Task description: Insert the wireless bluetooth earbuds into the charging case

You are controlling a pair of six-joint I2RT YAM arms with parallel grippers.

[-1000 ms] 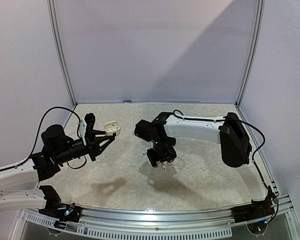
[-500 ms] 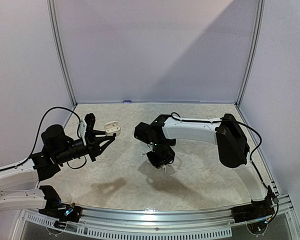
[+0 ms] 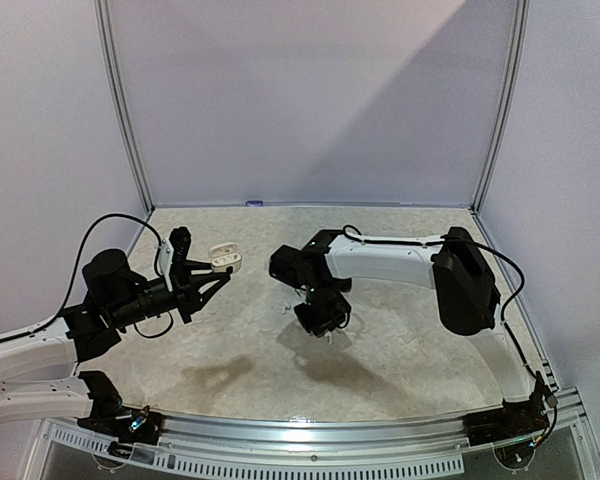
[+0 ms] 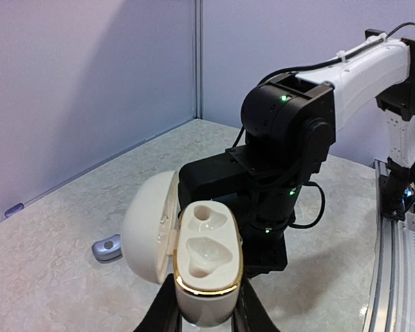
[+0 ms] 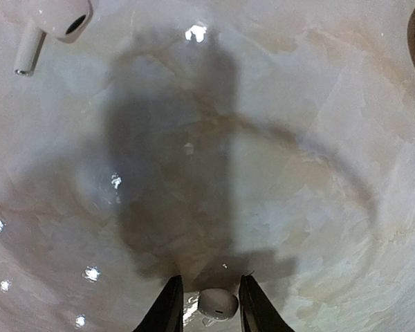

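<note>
- Top view: left pincer (image 3: 218, 270) clamps the open charging case (image 3: 225, 258) left of centre; right pincer (image 3: 325, 326) points down at the bench (image 3: 410, 345), mid-frame.
- Left wrist: case wells empty, facing up.
- Right wrist: right pincer narrowly parted astride a white earbud (image 5: 218, 303) at bottom centre — apparently unpinched; second earbud (image 5: 53, 19) lies upper left.

My table top (image 3: 420, 350): mottled beige stone look, glossy. Small bright glints (image 5: 195, 32) on it in right wrist view, upper middle and lower left. Darker patch (image 3: 215, 375) lower left of centre in top view. Back wall (image 3: 310, 90) plain pale lavender, diagonal edge of shade across it. Side walls (image 3: 40, 150) same colour, left and right of frame. Silver corner posts (image 3: 120, 110) where walls meet. Perforated metal rail (image 3: 310, 464) along bottom edge, nearest me.
</note>
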